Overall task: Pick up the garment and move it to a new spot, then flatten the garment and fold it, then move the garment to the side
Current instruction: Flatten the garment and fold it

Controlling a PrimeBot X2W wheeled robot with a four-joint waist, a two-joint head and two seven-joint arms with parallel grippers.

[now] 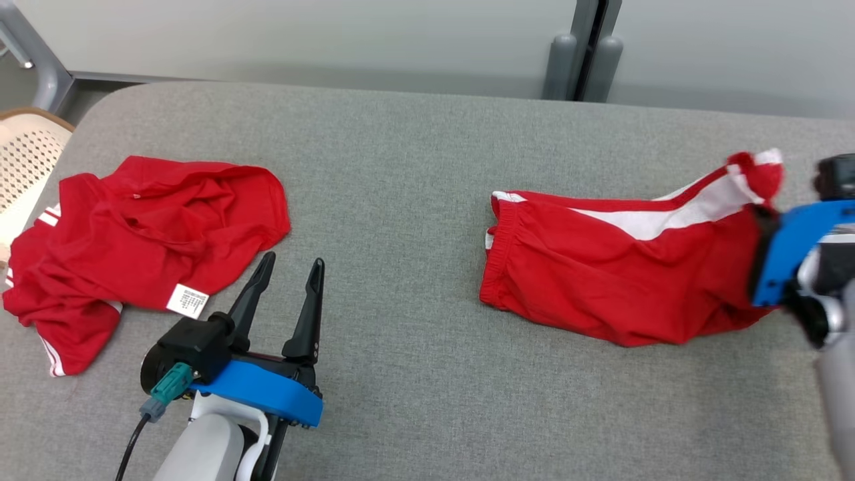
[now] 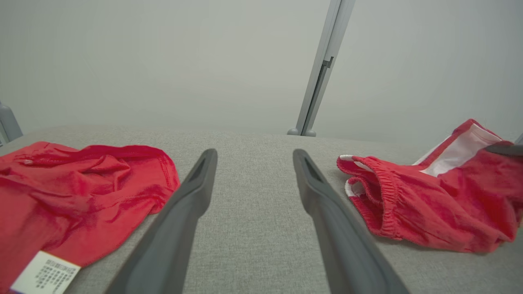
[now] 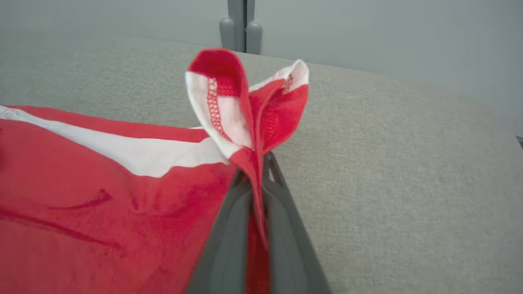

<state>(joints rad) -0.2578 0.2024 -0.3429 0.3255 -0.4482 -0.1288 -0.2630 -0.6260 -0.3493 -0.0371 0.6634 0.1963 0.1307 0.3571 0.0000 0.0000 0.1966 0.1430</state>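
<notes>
Red shirt point(image 1: 143, 227) crumpled at the counter point(image 1: 414, 153) left edge. Left gripper point(image 1: 294, 260) just beside it, jaws wide, empty. Open counter mid-span. Red shorts point(image 1: 601, 280) on right half, long axis left-right, waistband pointing left. Right gripper point(image 3: 260, 166) clamped on raised leg hem near right edge.

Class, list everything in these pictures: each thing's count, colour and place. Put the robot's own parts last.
shorts: one, red and white, table's right side
shirt: one, red, crumpled, table's left side
label: one, white, on the shirt's near edge
table: one, grey cloth top, under both garments
perforated basket: one, cream, beyond the table's left edge
posts: two, grey, behind the table's far edge
left hand: one, dark, open, beside the shirt
right hand: one, dark, shut on the shorts' corner
</notes>
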